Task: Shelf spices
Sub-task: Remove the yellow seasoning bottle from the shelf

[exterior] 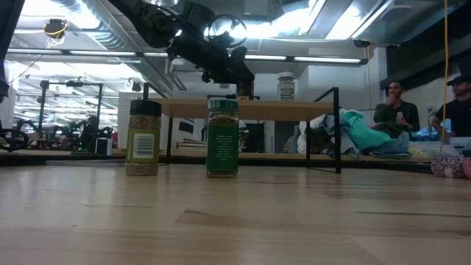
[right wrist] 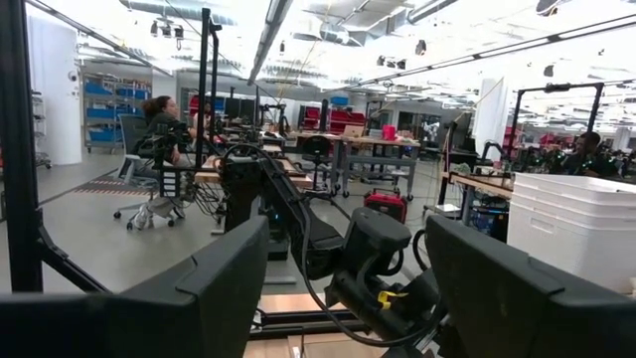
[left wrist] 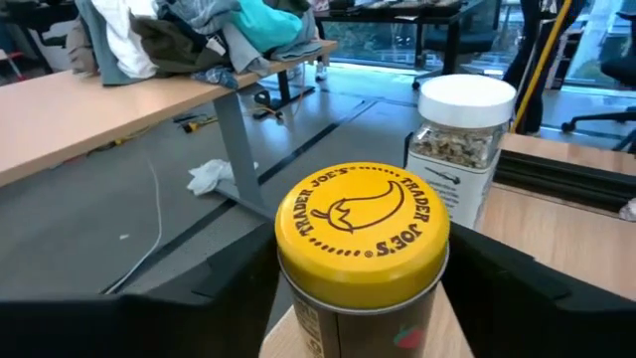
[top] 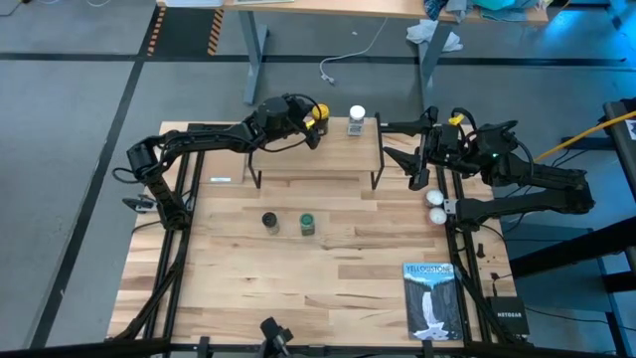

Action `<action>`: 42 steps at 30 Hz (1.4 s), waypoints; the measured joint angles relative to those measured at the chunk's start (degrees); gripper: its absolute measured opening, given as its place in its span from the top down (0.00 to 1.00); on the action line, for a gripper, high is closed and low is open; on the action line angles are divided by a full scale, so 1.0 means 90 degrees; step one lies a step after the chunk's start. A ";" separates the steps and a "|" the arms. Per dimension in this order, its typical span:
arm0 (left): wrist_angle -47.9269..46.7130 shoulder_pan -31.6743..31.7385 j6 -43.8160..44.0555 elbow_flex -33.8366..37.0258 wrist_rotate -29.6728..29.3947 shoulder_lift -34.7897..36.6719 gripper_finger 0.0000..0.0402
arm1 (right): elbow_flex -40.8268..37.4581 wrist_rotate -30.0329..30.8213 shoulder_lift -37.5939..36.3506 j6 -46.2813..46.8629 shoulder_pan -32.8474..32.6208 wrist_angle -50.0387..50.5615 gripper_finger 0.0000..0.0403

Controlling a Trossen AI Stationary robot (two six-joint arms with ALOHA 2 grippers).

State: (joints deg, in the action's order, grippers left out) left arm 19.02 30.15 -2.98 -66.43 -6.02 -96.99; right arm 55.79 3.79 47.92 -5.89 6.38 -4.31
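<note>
The shelf [top: 316, 159] stands at the table's far side. On its plank top stands the clear white-lidded jar [top: 356, 121] [left wrist: 459, 149]. Just left of it is the amber yellow-lidded jar [top: 319, 116] [left wrist: 360, 254], between the fingers of my left gripper [top: 314, 125] [left wrist: 363, 308], which is closing on it. The dark-lidded jar [top: 269, 220] [exterior: 143, 137] and the green jar [top: 307, 224] [exterior: 222, 138] stand upright on the tabletop in front of the shelf. My right gripper [top: 390, 139] [right wrist: 348, 298] hovers open at the shelf's right end, holding nothing. My left gripper is closing on the amber jar's body just under the yellow lid [left wrist: 298, 318], the two fingers one on each side. The fingers reach it about level, from the table's left. The jar is upright over the shelf's plank; whether its base rests there I cannot tell.
A blue-and-white book [top: 429, 298] lies at the table's near right corner. Two small white balls [top: 436, 205] sit by the right edge. People [exterior: 397, 110] stand in the room beyond. Bare plank [top: 288, 159] lies left of the amber jar.
</note>
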 joint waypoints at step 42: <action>-0.0589 -0.1877 -0.0647 0.0005 0.1239 0.1049 0.47 | 0.0000 0.0131 0.0002 -0.0044 0.0001 0.0181 0.31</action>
State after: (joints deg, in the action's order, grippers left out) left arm 13.72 13.26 -8.80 -66.39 5.13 -87.55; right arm 55.79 4.97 47.94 -6.28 6.39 -2.68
